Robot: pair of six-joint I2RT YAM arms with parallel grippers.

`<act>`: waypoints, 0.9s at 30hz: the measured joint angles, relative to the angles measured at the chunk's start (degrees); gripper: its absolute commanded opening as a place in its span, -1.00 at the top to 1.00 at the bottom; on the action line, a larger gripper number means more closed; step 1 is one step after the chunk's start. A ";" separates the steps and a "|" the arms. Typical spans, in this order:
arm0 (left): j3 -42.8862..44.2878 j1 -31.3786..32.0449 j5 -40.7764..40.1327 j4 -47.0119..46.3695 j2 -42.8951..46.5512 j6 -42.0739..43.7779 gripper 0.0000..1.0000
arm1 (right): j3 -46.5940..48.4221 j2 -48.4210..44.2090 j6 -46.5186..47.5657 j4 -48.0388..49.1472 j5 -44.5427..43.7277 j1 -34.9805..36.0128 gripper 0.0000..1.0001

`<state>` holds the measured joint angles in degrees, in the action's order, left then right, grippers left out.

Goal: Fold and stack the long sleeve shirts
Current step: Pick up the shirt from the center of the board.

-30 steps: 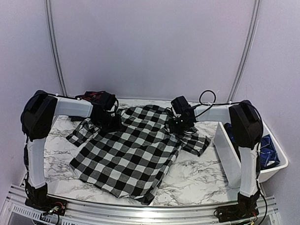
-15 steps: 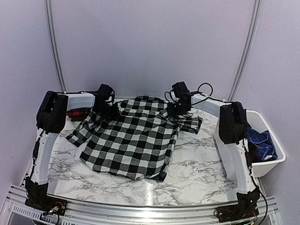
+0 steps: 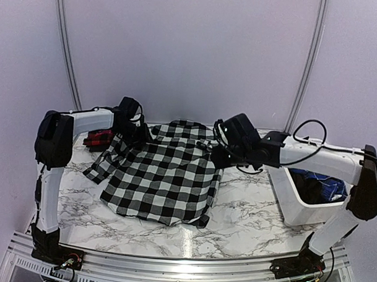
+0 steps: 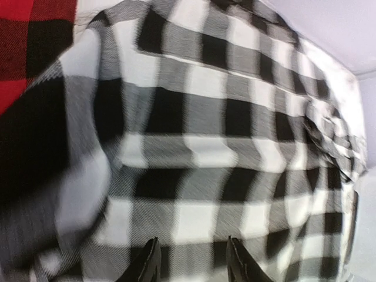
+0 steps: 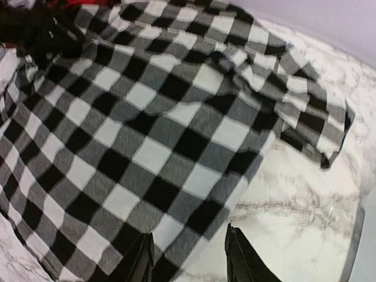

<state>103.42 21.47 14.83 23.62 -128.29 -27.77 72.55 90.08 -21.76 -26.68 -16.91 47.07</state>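
- Marble tabletop (image 3: 253, 227), open room at lower right of frame.
- Black-and-white check shirt (image 3: 162, 177) spread flat centre-left, hem edge short of the near rim.
- Red-and-black shirt (image 3: 100, 138) bunched upper left.
- Left gripper (image 4: 191, 267) and right gripper (image 5: 188, 258) parted over the cloth, gripping nothing.

Black-and-white shirt (image 4: 223, 117) beneath parted end effector (image 4: 191, 247), red-and-black shirt (image 4: 23, 23) top-left

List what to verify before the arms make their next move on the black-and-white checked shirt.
1. The black-and-white buffalo-check flannel shirt lies on the marble table: ok.
2. That shirt is spread flat: not ok; one sleeve is bunched beside the body.
3. The left gripper is open and empty over the cloth: ok.
4. The right gripper is open and empty: ok.
5. The red-and-black checked shirt is already folded: cannot tell; only a small part shows.
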 measured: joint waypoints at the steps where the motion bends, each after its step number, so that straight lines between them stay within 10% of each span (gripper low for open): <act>1: -1.88 0.66 0.13 0.04 2.64 0.02 0.17 | -3.54 -1.77 -2.05 -0.26 -0.90 1.81 0.29; 12: -25.20 27.23 -5.25 -2.34 27.19 -0.31 0.07 | -27.63 -16.13 -22.27 -4.66 -7.69 11.52 0.33; 27: -22.47 47.41 -14.97 -2.43 20.09 -3.08 -0.01 | -31.67 -21.64 -25.16 -2.69 -7.98 11.52 0.33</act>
<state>80.95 68.88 -0.14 21.19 -108.20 -30.85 40.88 68.45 -46.92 -29.36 -24.88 58.59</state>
